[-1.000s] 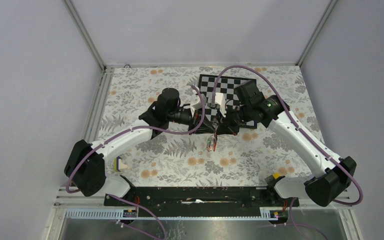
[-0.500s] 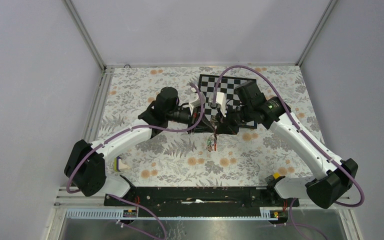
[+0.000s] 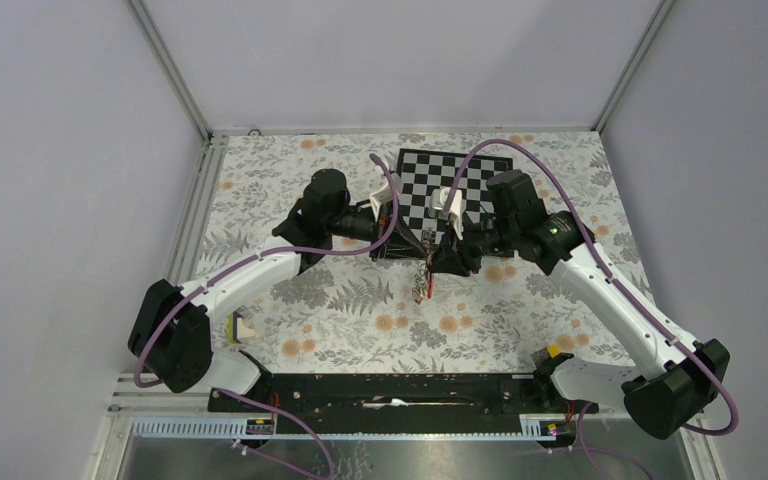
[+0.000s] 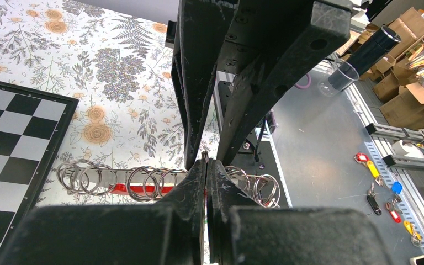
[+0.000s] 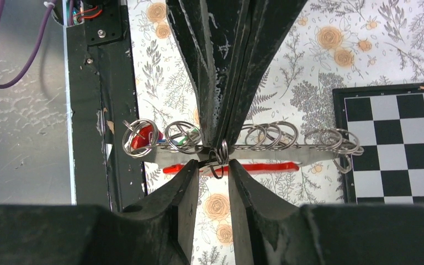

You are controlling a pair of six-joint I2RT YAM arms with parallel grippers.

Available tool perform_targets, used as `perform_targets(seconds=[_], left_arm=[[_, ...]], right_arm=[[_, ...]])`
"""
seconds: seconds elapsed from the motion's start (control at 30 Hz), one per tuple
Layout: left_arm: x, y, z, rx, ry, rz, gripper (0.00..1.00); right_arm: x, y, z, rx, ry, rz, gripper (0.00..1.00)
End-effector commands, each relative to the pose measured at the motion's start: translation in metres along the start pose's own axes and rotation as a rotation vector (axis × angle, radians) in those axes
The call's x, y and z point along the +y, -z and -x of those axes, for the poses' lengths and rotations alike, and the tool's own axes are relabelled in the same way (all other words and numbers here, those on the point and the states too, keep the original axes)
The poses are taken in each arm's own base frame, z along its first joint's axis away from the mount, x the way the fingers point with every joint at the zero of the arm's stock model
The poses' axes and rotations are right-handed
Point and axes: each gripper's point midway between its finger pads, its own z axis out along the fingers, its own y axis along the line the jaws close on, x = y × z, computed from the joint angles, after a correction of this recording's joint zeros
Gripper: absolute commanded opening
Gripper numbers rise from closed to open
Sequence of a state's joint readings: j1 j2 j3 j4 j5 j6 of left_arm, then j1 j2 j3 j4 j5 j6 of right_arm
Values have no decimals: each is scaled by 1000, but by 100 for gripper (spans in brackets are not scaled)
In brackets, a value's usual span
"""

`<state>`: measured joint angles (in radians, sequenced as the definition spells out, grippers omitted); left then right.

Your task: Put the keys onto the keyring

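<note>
- The keyring (image 5: 265, 136), a flat metal bar with a row of steel split rings, sits between the two pincers just off the near edge of the checkerboard (image 3: 422, 170), over the flowered worktop (image 3: 360, 310). Whether its low end rests on the worktop I cannot tell.
- The keys (image 3: 419, 287) are at the end of the row farthest from the checkerboard. A red tag (image 5: 141, 138) and a green tag (image 5: 186, 141) show among the rings there; I cannot make out a blue one.
- The left pincer (image 4: 206, 168) is pinched tight on the ring wire mid-row. The right pincer (image 5: 210, 168) has its jaws apart, with a small ring (image 5: 219, 153) loose just at its tips.
- Handling, as I judge it: the whole is light, with a stiff bar; only the rings and keys hang loose. Each ring is stiff, springy and smooth, so it will likely swing and twist, and thin wire could slide out from flat pads.
- Best hold, I think, is across the flat of one ring, close to the coil's split, leaving the other pincer free to thread. On a key, the plastic tag looks like the broadest, least slippery place.
</note>
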<state>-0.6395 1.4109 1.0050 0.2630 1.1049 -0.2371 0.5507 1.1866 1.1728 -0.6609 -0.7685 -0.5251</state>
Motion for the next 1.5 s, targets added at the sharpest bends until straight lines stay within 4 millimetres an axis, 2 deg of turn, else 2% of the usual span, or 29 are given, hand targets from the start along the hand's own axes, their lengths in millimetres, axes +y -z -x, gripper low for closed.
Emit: perform_targets(seconds=[0.0,0.1,0.3,0.67,0.8,0.97,1.1,1.33,1.47], left_arm=[[-15,3,19,-39,-87,-51,0],[-16,2,20,-41,-86,-53,0],[-19,2,25,-53,-84,-64,0],[-15,1,22,-57,-75,-55,0],[-14,1,21,-57,-77,-55,0],[-13,1,19,-53,-76,-54,0],[-12,1,15,-44,-82,-51,0],[-15,2,13,-36,-88,-65,0],[-16,2,14,-33,-82,-78,0]], right_arm=[[2,2,12,-59,36,12,33],[2,0,9,-58,27,17,29],[5,-6,1,-54,6,41,14],[6,-10,2,-66,-24,70,13],[9,-13,0,-74,-40,86,16],[8,-14,-3,-73,-50,84,29],[4,-7,2,-83,-26,39,38],[-3,20,14,-135,10,-49,42],[-4,29,21,-153,25,-71,42]])
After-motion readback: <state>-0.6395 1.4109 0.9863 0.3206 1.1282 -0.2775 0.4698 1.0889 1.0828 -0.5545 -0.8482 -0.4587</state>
